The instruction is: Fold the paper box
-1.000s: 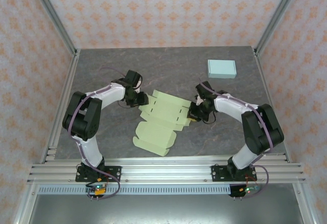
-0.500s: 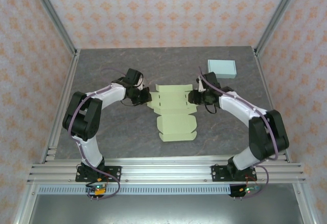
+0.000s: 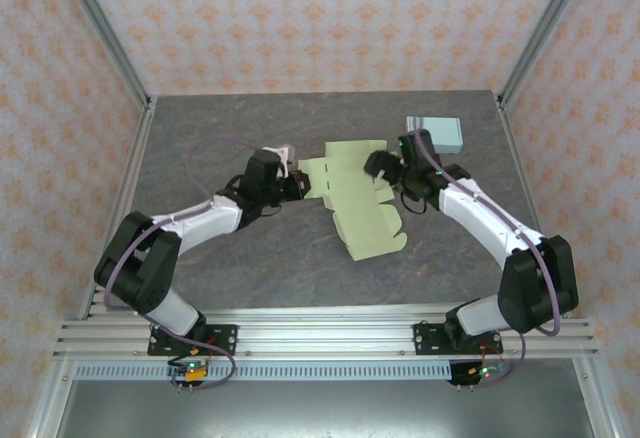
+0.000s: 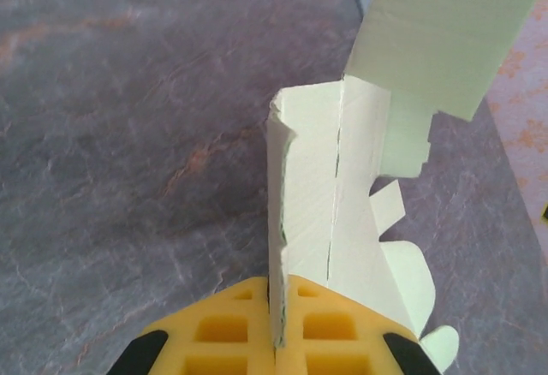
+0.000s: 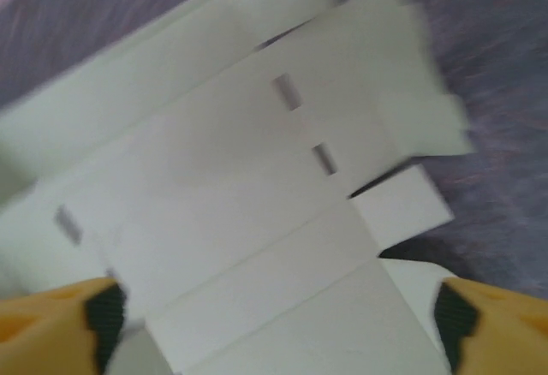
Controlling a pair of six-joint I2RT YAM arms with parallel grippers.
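Mid-table (image 3: 200,148), between the arms, lies the flat green paper box (image 3: 362,208). The left gripper (image 4: 278,345) is clamped on its left flap (bent upright). The right gripper (image 5: 276,319) hangs spread wide over its right edge.

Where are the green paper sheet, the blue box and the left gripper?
green paper sheet (image 3: 355,203), top view, middle panel.
blue box (image 3: 448,135), top view, top face.
left gripper (image 4: 276,306), left wrist view, between its shut fingertips.

Paper box (image 3: 355,198) slid farther back, left tool (image 4: 276,311) clamped its edge, right tool (image 3: 380,166) opened.
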